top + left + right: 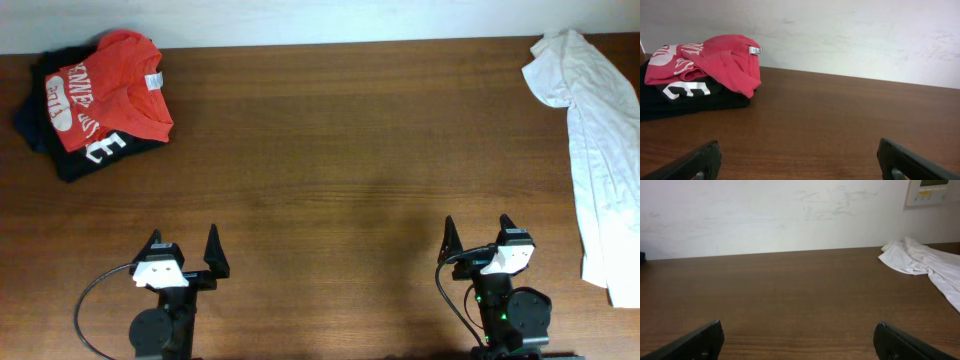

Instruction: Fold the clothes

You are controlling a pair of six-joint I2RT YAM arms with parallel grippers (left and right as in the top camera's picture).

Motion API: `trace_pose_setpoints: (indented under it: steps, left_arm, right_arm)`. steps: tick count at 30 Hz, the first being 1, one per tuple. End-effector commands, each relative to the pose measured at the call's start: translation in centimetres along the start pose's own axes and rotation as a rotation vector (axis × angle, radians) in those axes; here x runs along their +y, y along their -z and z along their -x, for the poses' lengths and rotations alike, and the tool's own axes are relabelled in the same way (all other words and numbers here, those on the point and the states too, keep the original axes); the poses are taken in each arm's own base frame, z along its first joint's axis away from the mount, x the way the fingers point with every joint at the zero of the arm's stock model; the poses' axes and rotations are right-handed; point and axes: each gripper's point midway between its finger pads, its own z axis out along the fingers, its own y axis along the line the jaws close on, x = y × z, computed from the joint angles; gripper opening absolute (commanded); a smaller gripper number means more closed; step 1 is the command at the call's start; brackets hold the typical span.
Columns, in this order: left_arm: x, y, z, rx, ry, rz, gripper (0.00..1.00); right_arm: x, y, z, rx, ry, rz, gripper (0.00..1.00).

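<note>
The white T-shirt (596,150) lies crumpled in a long strip along the right edge of the table; its far end also shows in the right wrist view (925,262). No print shows on it. My left gripper (184,252) is open and empty near the front edge, left of centre; its fingers frame bare wood in the left wrist view (800,162). My right gripper (478,240) is open and empty near the front edge, a short way left of the shirt's near end; the right wrist view (799,340) shows nothing between its fingers.
A red shirt with white lettering (105,95) lies on folded dark garments (55,150) at the back left corner, also in the left wrist view (715,62). A pale wall (790,215) runs behind the brown wooden table (330,170).
</note>
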Motion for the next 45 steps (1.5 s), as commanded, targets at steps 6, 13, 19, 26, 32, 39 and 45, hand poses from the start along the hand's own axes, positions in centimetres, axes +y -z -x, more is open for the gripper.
trace_pose_setpoints:
  steps: [6, 13, 19, 26, 32, 39, 45]
  left_arm:
    - [0.0, 0.0, -0.2, 0.005, -0.013, 0.002, 0.99]
    - [0.0, 0.0, -0.2, 0.005, -0.013, 0.002, 0.99]
    - [0.0, 0.0, -0.2, 0.005, -0.013, 0.001, 0.99]
    - [0.0, 0.0, -0.2, 0.005, -0.013, 0.001, 0.99]
    - [0.0, 0.0, -0.2, 0.005, -0.013, 0.002, 0.99]
    - [0.0, 0.0, -0.2, 0.005, -0.013, 0.002, 0.99]
    - [0.0, 0.0, -0.2, 0.005, -0.013, 0.002, 0.99]
  right_arm:
    - [-0.1, 0.0, -0.2, 0.002, -0.004, -0.001, 0.99]
    - [-0.1, 0.0, -0.2, 0.002, -0.004, -0.001, 0.99]
    - [-0.1, 0.0, -0.2, 0.002, -0.004, -0.001, 0.99]
    - [-0.1, 0.0, -0.2, 0.002, -0.004, -0.001, 0.99]
    - [-0.1, 0.0, -0.2, 0.002, -0.004, -0.001, 0.99]
    - [6.4, 1.5, 3.5, -0.069, -0.366, 0.401, 0.99]
    - [7.1, 1.7, 2.7, 0.027, -0.594, 0.444, 0.99]
